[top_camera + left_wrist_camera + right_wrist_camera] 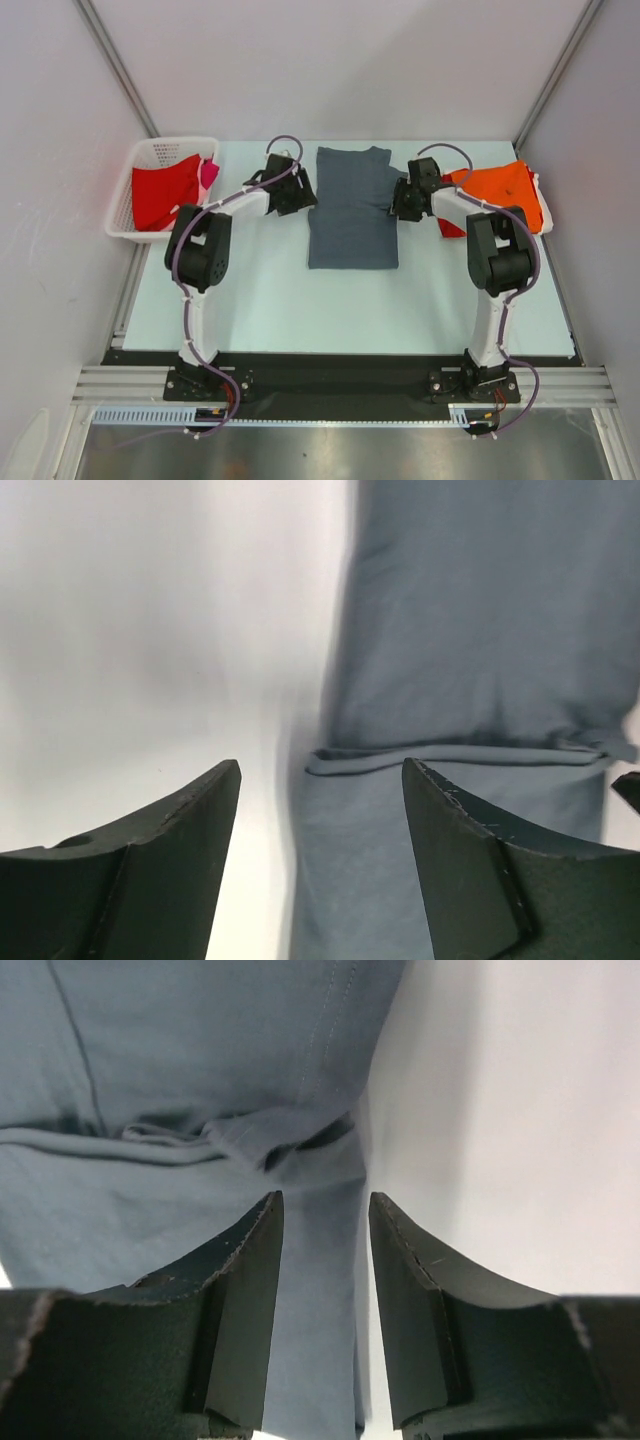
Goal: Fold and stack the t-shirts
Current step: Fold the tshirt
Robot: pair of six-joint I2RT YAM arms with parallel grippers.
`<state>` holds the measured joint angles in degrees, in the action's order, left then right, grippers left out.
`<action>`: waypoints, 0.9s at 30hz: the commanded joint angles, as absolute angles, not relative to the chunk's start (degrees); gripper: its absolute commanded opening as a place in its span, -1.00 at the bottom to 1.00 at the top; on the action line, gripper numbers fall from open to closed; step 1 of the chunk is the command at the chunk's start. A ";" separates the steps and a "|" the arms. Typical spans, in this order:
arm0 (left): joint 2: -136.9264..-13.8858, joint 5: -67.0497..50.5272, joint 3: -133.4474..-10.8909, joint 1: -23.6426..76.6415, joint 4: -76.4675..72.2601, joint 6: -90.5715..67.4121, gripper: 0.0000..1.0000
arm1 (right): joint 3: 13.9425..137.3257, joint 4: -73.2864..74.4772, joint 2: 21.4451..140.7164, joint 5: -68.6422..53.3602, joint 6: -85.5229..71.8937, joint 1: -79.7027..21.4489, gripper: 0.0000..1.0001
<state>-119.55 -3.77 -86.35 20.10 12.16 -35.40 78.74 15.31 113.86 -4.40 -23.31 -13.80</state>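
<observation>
Mid-fold on the pale table (270, 290): the slate-grey t-shirt (350, 210) lies centred and partly folded. The left gripper (303, 192), spread wide, and the right gripper (398, 200), half parted, flank its edges and hold nothing. The next move likely calls for pinching both edges together. An orange t-shirt (505, 190) waits at right, and a red t-shirt (165, 190) fills the white basket (122, 215), with white walls around.

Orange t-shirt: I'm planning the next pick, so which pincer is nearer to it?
Right. The right pincer sits just left of the orange t-shirt; the left pincer is beyond the grey t-shirt, toward the basket.
</observation>
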 commanded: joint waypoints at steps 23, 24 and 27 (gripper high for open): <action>-123.93 -7.38 -85.96 20.57 4.66 -32.17 -0.19 | 81.39 13.45 111.54 10.99 -18.28 -20.56 -0.76; -123.93 -7.82 -85.96 20.57 4.66 -32.25 -0.22 | 80.52 13.01 110.92 10.81 -18.28 -20.65 -0.78; -123.05 -7.65 -85.43 20.65 4.75 -32.69 -0.19 | 80.07 12.66 109.51 10.72 -18.28 -20.83 -0.84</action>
